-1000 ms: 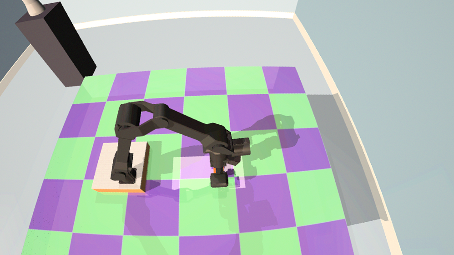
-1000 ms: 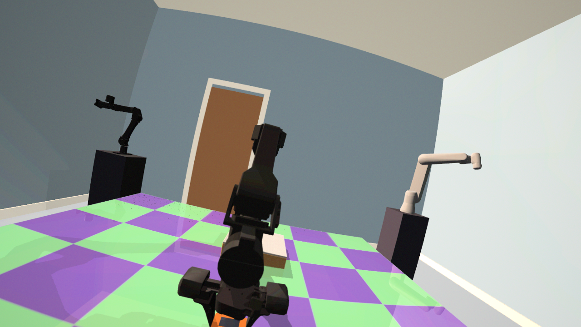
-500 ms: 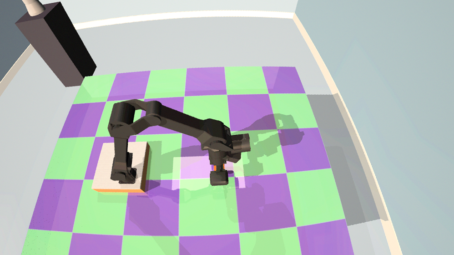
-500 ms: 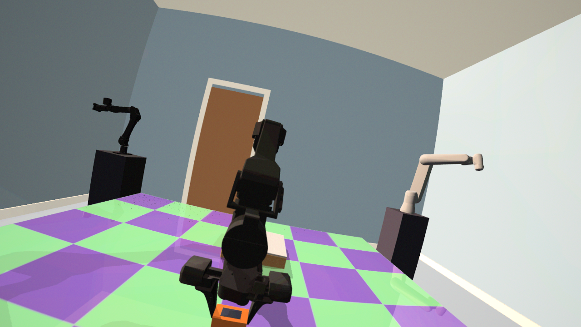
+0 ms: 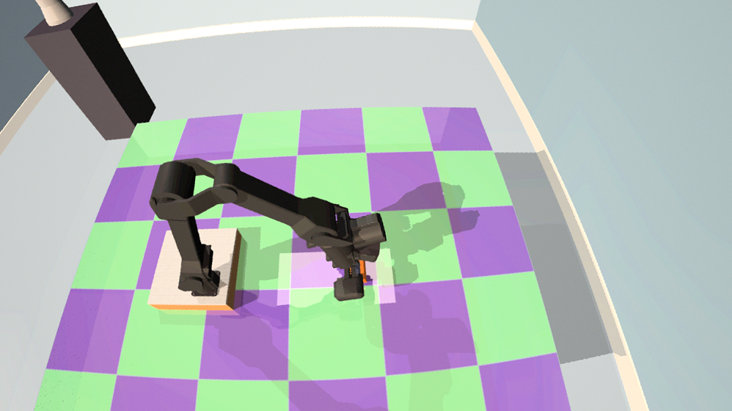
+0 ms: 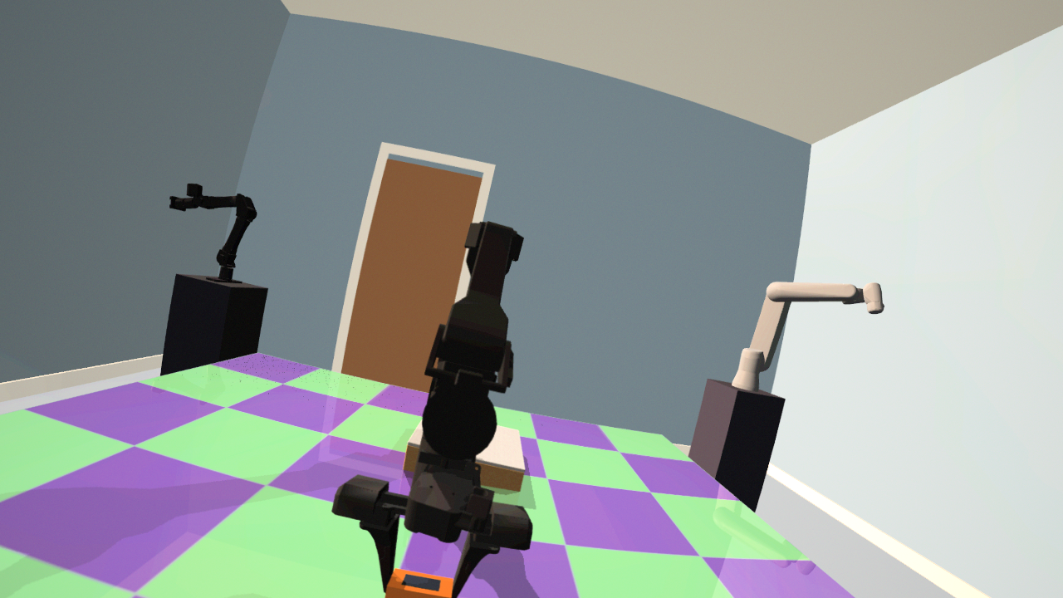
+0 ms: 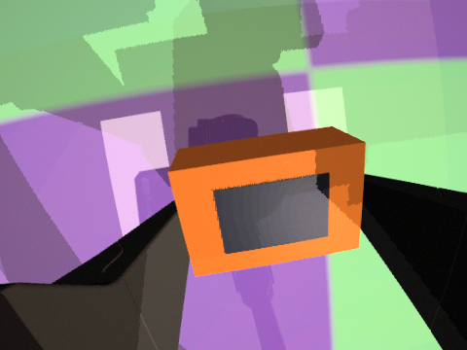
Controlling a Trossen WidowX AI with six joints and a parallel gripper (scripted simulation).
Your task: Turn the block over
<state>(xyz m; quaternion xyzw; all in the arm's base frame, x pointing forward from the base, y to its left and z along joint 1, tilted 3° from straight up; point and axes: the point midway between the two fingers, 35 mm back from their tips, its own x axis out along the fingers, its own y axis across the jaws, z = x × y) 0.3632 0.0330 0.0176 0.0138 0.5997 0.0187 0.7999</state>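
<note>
The orange block (image 5: 363,271) (image 6: 414,592) (image 7: 268,170) is held between the two black fingers of my gripper (image 5: 356,272) (image 6: 422,585) (image 7: 267,197), which is shut on its two ends. Its dark grey marked side (image 6: 422,582) (image 7: 272,216) faces up toward the wrist camera. The block seems tilted and a little off the checkered table (image 5: 334,356) (image 6: 595,512) (image 7: 399,112); its underside is hidden, so the exact gap cannot be told. In the top view a finger hides most of it, and the lower part is cut off in the exterior view.
My arm's base stands on a pale wooden slab (image 5: 226,247) (image 6: 505,446). Beyond the table, a dark pedestal (image 6: 197,327) bears a black arm (image 6: 241,223), and another pedestal (image 5: 81,78) (image 6: 717,431) bears a beige arm (image 6: 814,291). Bright light patches and arm shadows lie on the tiles.
</note>
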